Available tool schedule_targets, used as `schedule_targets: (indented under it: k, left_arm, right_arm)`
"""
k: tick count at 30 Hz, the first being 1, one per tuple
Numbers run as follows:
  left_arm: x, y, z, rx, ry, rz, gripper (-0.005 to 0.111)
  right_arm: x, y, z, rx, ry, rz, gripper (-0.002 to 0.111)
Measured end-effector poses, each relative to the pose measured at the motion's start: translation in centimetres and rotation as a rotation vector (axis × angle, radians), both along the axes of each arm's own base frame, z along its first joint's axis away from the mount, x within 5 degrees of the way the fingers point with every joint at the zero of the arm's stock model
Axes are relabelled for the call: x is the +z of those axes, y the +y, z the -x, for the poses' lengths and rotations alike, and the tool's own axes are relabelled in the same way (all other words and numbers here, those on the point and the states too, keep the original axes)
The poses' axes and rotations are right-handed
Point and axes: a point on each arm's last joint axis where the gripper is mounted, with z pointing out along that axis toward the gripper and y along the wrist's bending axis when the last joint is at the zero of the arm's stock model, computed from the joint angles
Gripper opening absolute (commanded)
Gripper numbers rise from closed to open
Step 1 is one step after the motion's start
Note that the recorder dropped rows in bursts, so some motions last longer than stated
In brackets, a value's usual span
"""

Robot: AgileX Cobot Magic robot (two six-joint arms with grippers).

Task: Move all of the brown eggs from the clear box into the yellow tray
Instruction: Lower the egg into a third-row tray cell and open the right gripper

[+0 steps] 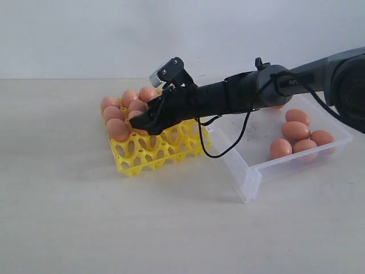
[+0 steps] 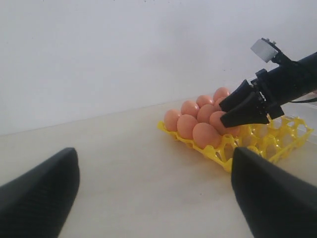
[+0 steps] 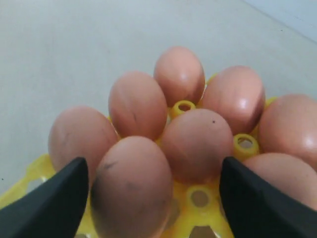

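Observation:
Several brown eggs [image 1: 118, 129] fill the far-left cups of the yellow tray [image 1: 154, 157]. More brown eggs [image 1: 296, 131] lie at the right end of the clear box [image 1: 251, 177]. My right gripper [image 1: 142, 123] reaches across over the tray. It is open, its fingers [image 3: 59, 198] either side of a marked egg [image 3: 131, 188] seated in a cup of the tray [image 3: 200, 198], without a grip on it. My left gripper [image 2: 154, 163] hangs wide open over bare table, facing the tray [image 2: 287, 139] and the right gripper [image 2: 237, 110]. It does not show in the exterior view.
The clear box stands right beside the tray's right edge, its low front wall toward the camera. A black cable [image 1: 219, 149] droops from the right arm over the box's left end. A pale wall [image 1: 85, 34] closes off the table's far side.

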Motion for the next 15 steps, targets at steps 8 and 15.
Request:
schedule_targets:
  k: [8,15]
  left_arm:
    - [0.0,0.0,0.0,0.0,0.0,0.0,0.078]
    - [0.0,0.0,0.0,0.0,0.0,0.0,0.078]
  right_arm:
    - [2.0,0.0,0.9,0.084,0.012,0.027,0.0]
    - [1.7,-0.2,0.9,0.073,0.034,0.064,0.0]
